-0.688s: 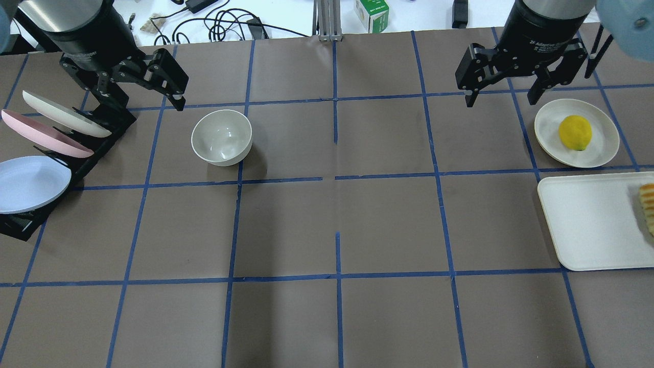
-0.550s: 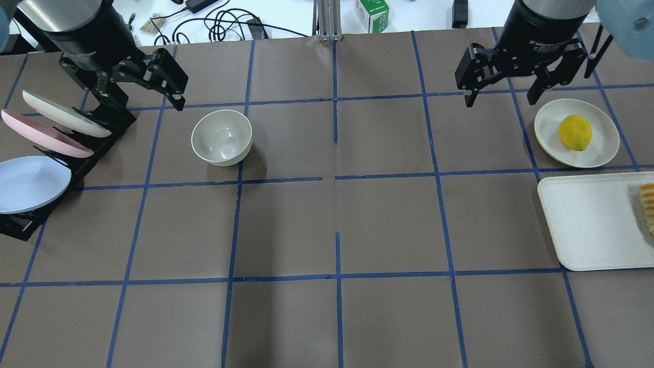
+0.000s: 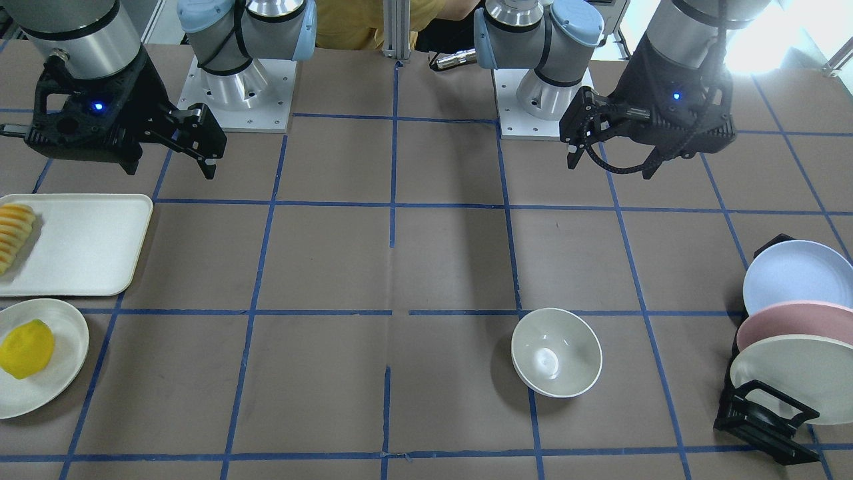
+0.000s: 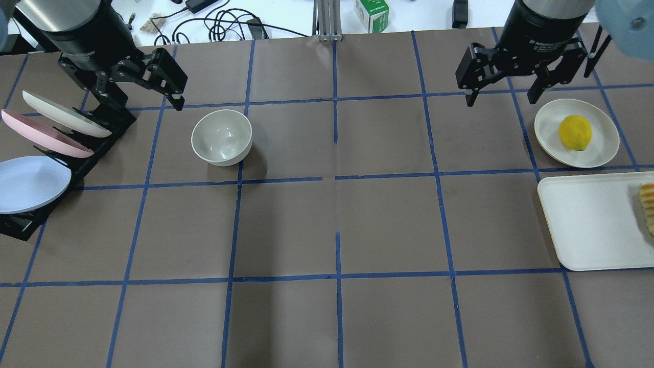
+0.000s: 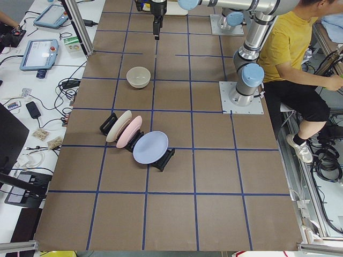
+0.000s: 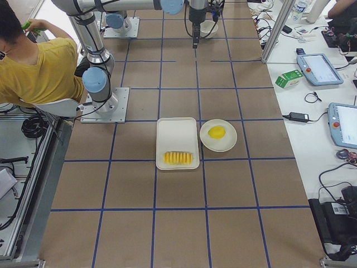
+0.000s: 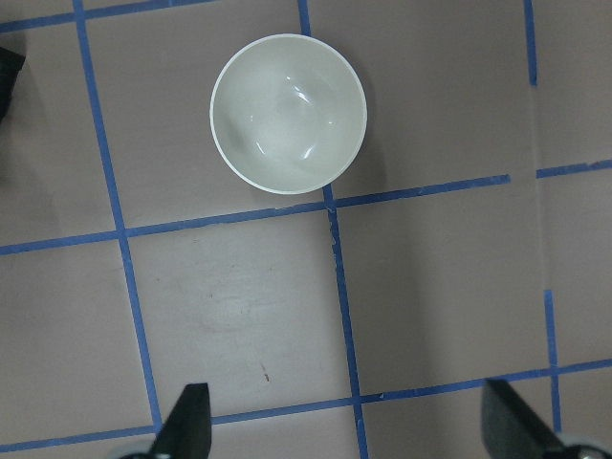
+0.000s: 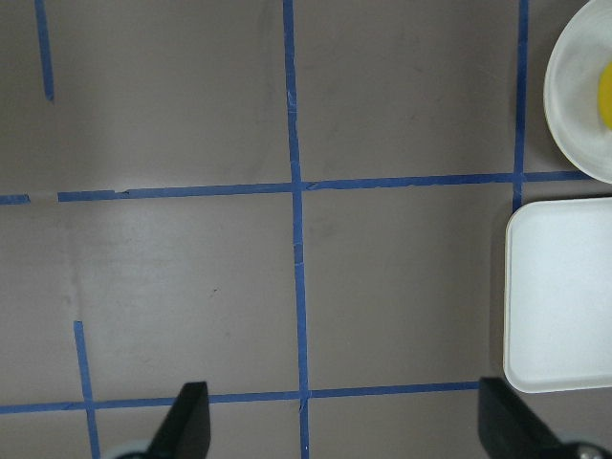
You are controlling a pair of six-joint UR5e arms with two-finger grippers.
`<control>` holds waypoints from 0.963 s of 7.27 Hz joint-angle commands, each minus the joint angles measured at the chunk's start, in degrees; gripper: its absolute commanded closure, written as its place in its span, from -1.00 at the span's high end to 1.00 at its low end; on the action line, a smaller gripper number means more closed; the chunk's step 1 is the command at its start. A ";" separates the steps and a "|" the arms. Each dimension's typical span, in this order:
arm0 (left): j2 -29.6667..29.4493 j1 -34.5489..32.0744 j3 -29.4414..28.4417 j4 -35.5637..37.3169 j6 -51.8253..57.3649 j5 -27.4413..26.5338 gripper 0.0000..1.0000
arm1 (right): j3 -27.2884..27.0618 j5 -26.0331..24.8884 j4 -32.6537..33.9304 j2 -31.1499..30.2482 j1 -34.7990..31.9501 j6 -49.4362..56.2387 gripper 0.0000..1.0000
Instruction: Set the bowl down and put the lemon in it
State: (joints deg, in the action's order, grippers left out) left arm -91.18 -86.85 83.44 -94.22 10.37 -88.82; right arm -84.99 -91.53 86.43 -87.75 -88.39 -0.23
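Observation:
The off-white bowl (image 4: pixel 222 137) stands upright and empty on the brown table, left of centre; it also shows in the front view (image 3: pixel 556 352) and the left wrist view (image 7: pixel 288 113). The yellow lemon (image 4: pixel 575 132) lies on a flat cream plate (image 4: pixel 603 148) at the right, and shows in the front view (image 3: pixel 26 349) too. My left gripper (image 4: pixel 145 105) hangs open and empty above the table, behind and left of the bowl. My right gripper (image 4: pixel 501 99) hangs open and empty, behind and left of the lemon's plate.
A black rack (image 4: pixel 102 138) with three tilted plates stands at the left edge, close to my left gripper. A cream tray (image 4: pixel 592 225) with sliced striped food (image 4: pixel 648 204) lies in front of the lemon's plate. A seated person (image 5: pixel 295 48) is behind the robot bases.

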 commanded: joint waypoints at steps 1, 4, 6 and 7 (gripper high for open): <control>-1.88 0.27 -0.38 0.61 -0.09 0.31 1.00 | -0.09 -0.05 0.66 0.73 2.42 1.01 1.00; -9.24 1.67 1.46 2.71 0.52 0.22 1.00 | 0.00 0.47 0.75 4.58 16.02 3.28 1.00; -16.98 4.05 1.73 9.46 1.58 0.40 1.00 | -0.09 -0.14 8.17 11.68 17.28 5.31 1.00; -20.84 4.14 2.69 13.93 3.06 0.40 1.00 | 0.00 -0.14 12.92 14.24 18.77 6.54 1.00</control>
State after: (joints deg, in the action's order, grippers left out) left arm -107.25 -83.19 85.31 -85.22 12.04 -88.44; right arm -85.02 -91.55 93.65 -77.21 -71.24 4.77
